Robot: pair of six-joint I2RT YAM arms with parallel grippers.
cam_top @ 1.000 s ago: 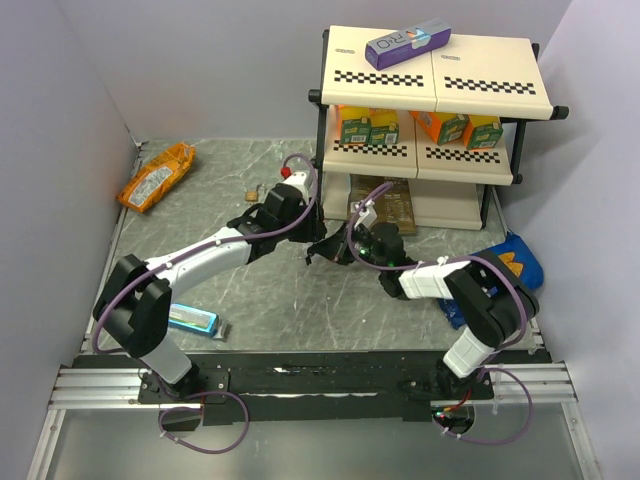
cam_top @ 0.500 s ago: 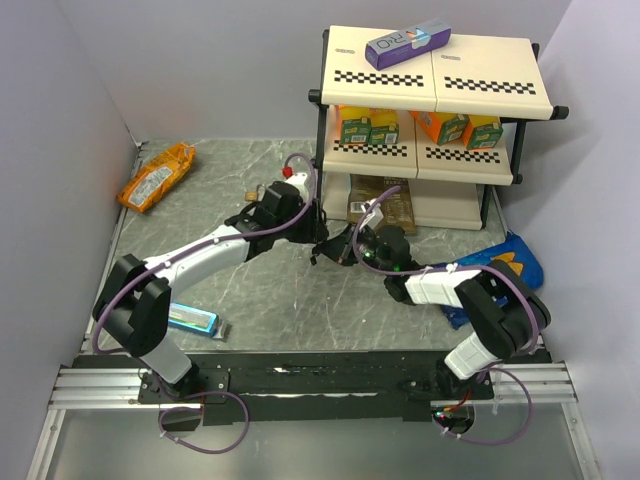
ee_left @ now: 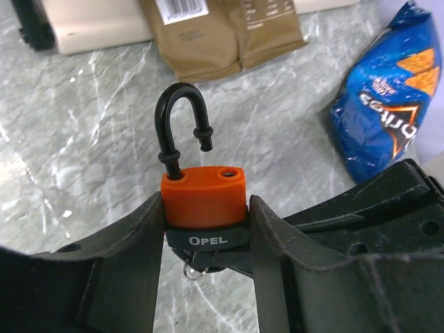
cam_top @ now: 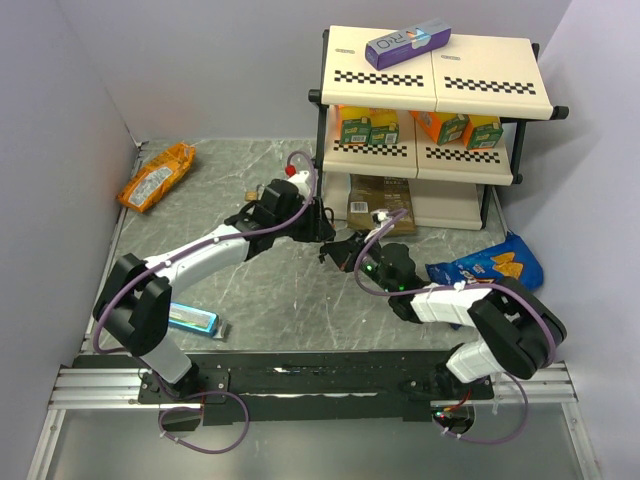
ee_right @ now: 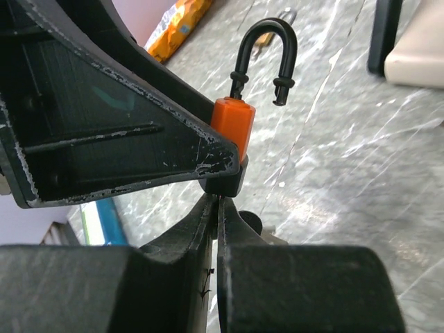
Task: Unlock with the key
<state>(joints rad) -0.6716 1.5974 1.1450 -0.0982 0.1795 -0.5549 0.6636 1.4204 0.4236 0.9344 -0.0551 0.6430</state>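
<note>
The padlock [ee_left: 205,198] sits within the left gripper [ee_left: 206,211], the right gripper [ee_right: 218,205] just at its base end, with the shelf rack [cam_top: 430,150] behind them and a chip bag [cam_top: 485,268] on the table [cam_top: 200,215] to their right.

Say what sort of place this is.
Likely a robot test cell dressed as a shop corner: plain walls boxing in a marble-look table, a shelf of juice cartons, and a blue chips bag.

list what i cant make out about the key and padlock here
- key: left wrist view, only its ring shows; padlock and left gripper hide the rest
- key: right wrist view, hidden by right gripper
- top view: key and padlock too small, covered by grippers
</note>
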